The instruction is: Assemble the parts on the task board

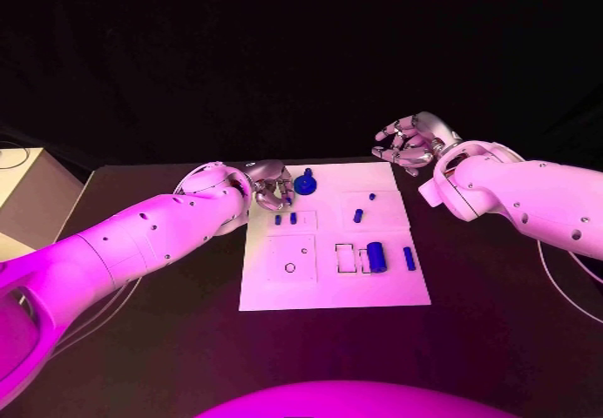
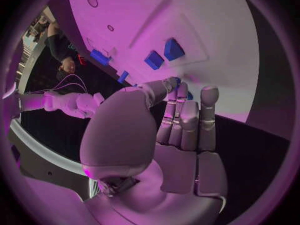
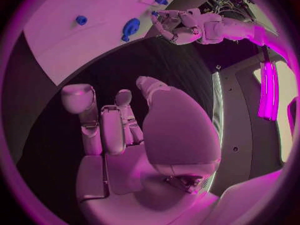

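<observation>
I see the flat white rectangular task board (image 1: 333, 283) at table centre. Near its right side: 1 fat blue cylinder part (image 1: 376, 256), with a slim blue bar part (image 1: 409, 258) at its 3 o'clock. At the board's 11 o'clock, my left hand (image 1: 267, 185) pinches a small blue part (image 2: 177, 80) at its fingertips. Round blue gear-like part (image 1: 306, 183) lies just beside it. At 1 o'clock, off the board, my right hand (image 1: 409, 144) hovers, fingers curled inward, holding nothing.

Dim magenta wash, black surroundings

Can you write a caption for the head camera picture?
Left hand reaches over the task board; right hand hovers beyond it.
</observation>
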`<state>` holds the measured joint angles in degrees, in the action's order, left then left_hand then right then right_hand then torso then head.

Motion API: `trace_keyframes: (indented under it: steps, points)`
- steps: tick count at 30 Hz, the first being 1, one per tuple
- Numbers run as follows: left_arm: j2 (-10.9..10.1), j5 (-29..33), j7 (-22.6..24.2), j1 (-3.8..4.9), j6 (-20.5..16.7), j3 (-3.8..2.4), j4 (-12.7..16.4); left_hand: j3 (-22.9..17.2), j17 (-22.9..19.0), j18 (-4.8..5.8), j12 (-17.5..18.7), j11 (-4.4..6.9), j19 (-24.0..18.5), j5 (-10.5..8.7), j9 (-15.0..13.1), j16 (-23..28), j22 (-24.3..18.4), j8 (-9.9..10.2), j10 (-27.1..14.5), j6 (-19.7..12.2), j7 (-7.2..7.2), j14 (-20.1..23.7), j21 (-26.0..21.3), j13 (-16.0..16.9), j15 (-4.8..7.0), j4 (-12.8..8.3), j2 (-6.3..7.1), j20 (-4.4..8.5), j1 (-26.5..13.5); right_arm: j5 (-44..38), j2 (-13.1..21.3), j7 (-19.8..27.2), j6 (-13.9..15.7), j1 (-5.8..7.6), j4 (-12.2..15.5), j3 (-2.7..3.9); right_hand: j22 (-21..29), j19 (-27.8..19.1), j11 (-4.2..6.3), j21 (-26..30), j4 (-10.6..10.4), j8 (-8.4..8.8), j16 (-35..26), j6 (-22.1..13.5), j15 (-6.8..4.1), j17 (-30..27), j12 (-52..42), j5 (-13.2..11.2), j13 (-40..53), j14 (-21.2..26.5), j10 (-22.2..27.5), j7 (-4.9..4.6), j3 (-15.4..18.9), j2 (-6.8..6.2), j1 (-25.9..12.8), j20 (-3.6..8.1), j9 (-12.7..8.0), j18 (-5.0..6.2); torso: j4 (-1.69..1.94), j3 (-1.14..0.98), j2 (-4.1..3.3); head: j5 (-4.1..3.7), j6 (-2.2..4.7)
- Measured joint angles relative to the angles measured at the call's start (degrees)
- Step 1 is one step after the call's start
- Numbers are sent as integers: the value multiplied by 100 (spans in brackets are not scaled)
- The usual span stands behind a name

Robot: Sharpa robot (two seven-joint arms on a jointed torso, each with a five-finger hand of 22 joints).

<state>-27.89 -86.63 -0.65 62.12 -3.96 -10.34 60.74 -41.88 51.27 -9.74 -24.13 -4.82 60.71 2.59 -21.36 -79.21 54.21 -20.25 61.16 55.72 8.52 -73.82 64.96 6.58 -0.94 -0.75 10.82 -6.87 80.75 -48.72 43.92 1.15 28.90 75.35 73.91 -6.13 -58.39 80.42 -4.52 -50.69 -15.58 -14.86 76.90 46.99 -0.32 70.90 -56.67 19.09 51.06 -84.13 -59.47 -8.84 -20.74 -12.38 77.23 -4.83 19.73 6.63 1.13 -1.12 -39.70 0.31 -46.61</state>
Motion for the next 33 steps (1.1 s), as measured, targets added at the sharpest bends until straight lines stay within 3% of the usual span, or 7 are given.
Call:
trace_keyframes:
  steps: [13,33]
  points:
    - [-11,-46,-84,21,171,10,1,15,1,0,6,20,0,29,-38,-1,3,21,83,65,-24,-21,22,41,21,-46,0,0,-1,0,3,0,0,0,-1,0,0,0,0,0,0,0,0,-8,0,0,0,0,0,0,0,8,0,0,0,0,0,0,0,7,6,1,-14]
    - [39,-54,-88,13,8,40,-59,39,77,0,20,51,13,29,-50,-37,44,54,154,143,-26,-42,48,101,42,-70,-35,13,-59,2,-2,2,0,-1,2,0,24,22,12,22,8,0,-35,-8,-21,0,0,0,-24,21,-31,8,-40,0,0,22,8,0,-4,-1,0,10,7]
